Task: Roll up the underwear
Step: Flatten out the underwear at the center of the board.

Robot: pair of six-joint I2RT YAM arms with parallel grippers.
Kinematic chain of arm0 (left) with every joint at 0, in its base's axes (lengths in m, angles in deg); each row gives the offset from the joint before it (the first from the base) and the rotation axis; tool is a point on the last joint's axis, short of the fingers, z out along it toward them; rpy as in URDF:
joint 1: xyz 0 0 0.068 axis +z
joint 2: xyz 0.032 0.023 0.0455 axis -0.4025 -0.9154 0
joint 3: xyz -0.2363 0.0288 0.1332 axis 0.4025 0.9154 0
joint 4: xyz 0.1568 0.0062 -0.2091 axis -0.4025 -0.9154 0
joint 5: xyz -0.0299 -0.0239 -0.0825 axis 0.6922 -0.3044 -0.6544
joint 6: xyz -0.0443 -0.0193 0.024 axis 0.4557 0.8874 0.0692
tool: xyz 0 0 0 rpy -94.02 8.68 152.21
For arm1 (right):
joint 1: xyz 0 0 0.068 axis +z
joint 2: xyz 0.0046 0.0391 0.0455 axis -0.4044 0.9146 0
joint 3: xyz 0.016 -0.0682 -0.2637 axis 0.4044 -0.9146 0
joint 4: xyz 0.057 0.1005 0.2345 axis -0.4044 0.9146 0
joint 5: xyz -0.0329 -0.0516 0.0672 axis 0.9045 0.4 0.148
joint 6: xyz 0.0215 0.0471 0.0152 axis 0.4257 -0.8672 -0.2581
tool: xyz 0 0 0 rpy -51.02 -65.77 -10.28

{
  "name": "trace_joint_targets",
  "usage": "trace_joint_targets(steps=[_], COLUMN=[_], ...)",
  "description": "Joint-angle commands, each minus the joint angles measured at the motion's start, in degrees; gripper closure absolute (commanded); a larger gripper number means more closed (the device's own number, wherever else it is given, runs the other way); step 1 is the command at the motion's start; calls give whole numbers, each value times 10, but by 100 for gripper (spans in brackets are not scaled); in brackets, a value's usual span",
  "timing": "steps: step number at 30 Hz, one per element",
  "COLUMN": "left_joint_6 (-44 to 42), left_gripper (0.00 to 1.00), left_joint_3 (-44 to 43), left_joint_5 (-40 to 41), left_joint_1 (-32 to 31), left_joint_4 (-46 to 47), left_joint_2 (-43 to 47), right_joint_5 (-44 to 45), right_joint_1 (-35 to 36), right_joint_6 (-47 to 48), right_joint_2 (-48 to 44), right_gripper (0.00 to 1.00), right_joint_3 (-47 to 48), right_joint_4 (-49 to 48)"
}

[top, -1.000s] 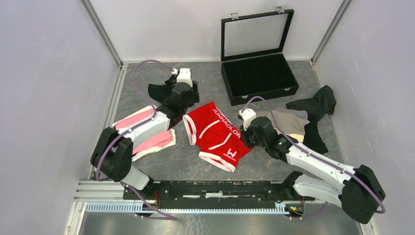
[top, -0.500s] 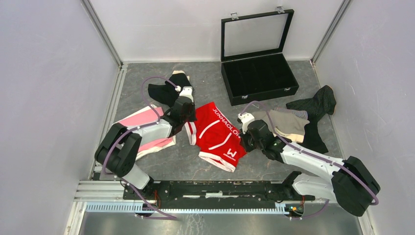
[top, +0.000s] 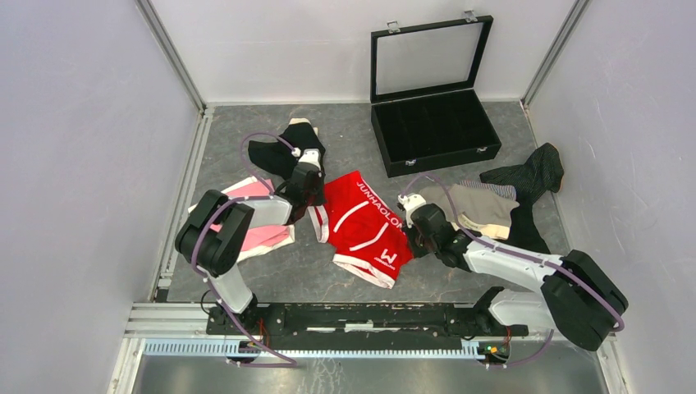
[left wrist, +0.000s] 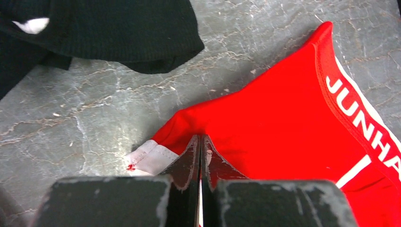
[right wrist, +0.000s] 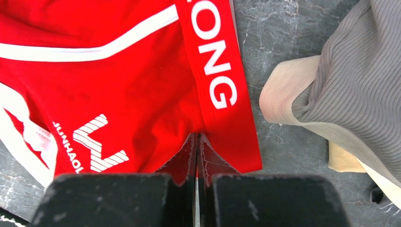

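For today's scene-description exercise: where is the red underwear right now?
Top view: the red underwear lies mid-table, the left gripper shut on its left edge, the right gripper on its right edge.

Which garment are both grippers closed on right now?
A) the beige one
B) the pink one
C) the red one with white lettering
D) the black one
C: each wrist view shows shut fingers meeting the red underwear, the left gripper at its white-trimmed corner and the right gripper beside the lettered waistband.
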Motion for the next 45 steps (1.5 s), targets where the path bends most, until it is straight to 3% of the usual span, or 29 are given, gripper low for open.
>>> trace_joint_targets(steps=[1, 16, 21, 29, 32, 34, 39, 45], left_joint_6=[19, -17, -31, 1, 24, 35, 47, 54], left_gripper=[98, 98, 97, 85, 86, 92, 98, 98], left_joint_3=[-9, -18, -38, -45, -21, 3, 62, 108], left_joint_5=[27, 54, 1, -97, -128, -139, -131, -95], left_joint_1=[13, 22, 22, 15, 4, -17, -73, -78], left_joint_4=[-3, -17, -21, -21, -14, -10, 5, 34], left_joint_2=[-7, 9, 23, 78, 116, 134, 140, 117], right_joint_5=[26, 84, 44, -49, -111, -128, -44, 4], right_joint_1=[-2, -2, -1, 0, 0, 1, 2, 2], right_joint_6=[-3, 4, 29, 47, 42, 36, 3, -4], right_joint_2=[11, -25, -66, -137, -143, -135, -110, -75], right_gripper=[100, 100, 98, 97, 96, 96, 99, 100], right_joint_3=[-8, -26, -12, 8, 5, 4, -2, -10], right_joint_4=[-4, 100, 100, 60, 39, 30, 42, 35])
